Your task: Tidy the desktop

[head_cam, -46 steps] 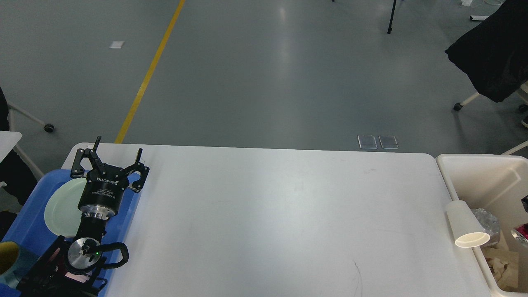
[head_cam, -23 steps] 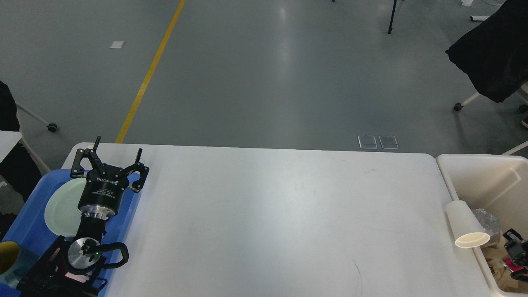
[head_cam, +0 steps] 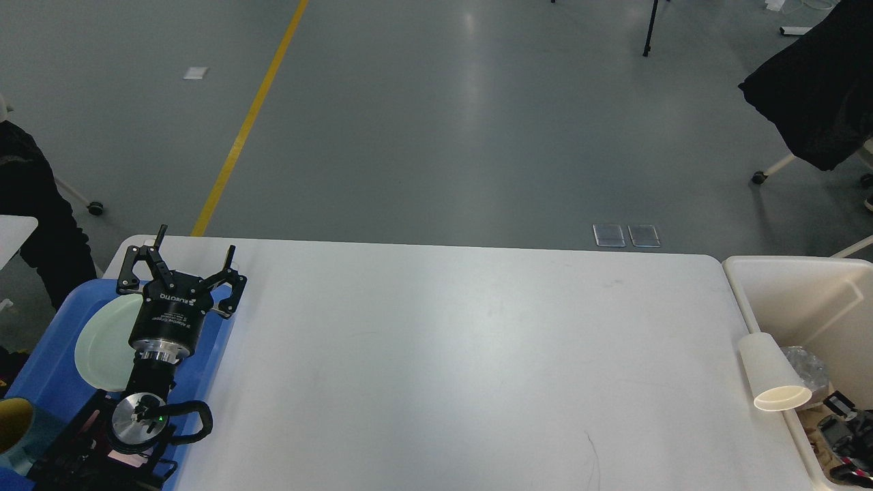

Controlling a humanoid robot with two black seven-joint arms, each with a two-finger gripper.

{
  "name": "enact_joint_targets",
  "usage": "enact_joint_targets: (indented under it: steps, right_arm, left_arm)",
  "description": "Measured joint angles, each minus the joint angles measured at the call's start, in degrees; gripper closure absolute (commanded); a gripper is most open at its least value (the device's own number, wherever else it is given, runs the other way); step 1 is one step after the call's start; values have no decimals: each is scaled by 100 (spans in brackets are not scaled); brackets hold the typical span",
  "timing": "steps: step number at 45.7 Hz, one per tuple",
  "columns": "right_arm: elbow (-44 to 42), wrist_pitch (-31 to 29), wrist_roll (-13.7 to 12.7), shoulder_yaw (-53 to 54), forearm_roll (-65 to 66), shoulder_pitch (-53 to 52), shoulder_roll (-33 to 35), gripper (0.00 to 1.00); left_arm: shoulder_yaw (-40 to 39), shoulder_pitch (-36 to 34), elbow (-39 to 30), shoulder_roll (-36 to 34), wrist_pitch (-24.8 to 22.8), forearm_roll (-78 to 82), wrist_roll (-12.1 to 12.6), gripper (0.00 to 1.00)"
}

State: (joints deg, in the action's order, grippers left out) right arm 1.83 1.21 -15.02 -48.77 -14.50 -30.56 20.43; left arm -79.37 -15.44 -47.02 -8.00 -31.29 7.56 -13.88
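The white desktop (head_cam: 464, 354) fills the middle of the head view and its surface is bare. My left gripper (head_cam: 196, 254) is open and empty, hovering over the far end of the blue tray (head_cam: 48, 368) at the desktop's left edge. My right gripper (head_cam: 837, 412) shows only as a dark part low inside the cream-white bin (head_cam: 784, 273) at the right. Its fingers cannot be told apart. A white paper cup (head_cam: 774, 372) lies on its side on the bin's left rim, mouth toward me.
The blue tray holds a pale green plate (head_cam: 102, 341) and a teal cup with a yellow inside (head_cam: 17, 423). The bin holds crumpled foil (head_cam: 805, 361) and paper scraps. A person in black (head_cam: 41, 225) stands beyond the left edge.
My right gripper has sunk lower in the bin toward the bottom right corner. The person in black at the left has come further into view. My left arm has not moved.
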Motion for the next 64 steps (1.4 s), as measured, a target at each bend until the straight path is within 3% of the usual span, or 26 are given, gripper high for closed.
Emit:
enact_joint_targets:
  steps: [20,31,41,46,53,58,64]
  right_arm:
    - [286,-159,17,19,-1,-522,241,0]
    - [1502,-715,3,38,58,-1959,1283,0]
    - [3572,-1411,-88,-184,1004,-4122,1834,0]
    - [4539,-1977,-218,-467,1529,-5298,1880,0]
    - [5624,-3527,-513,-724,1690,-6914,1775,0]
    - [6085,-4433,-819,-777,1702,-7851,1502,0]
    - [6455,-5079,-1114,-807,1683,-8589,931,0]
  left_arm:
    - [0,-2,0,0,0,0,0,4]
    - [0,-2,0,0,0,0,0,4]
    - [0,-2,0,0,0,0,0,4]
    - [0,-1,0,0,0,0,0,4]
    - [0,0,0,0,0,1,0,4]
    - [0,3,0,0,0,0,0,4]
    - [0,3,0,0,0,0,0,4]
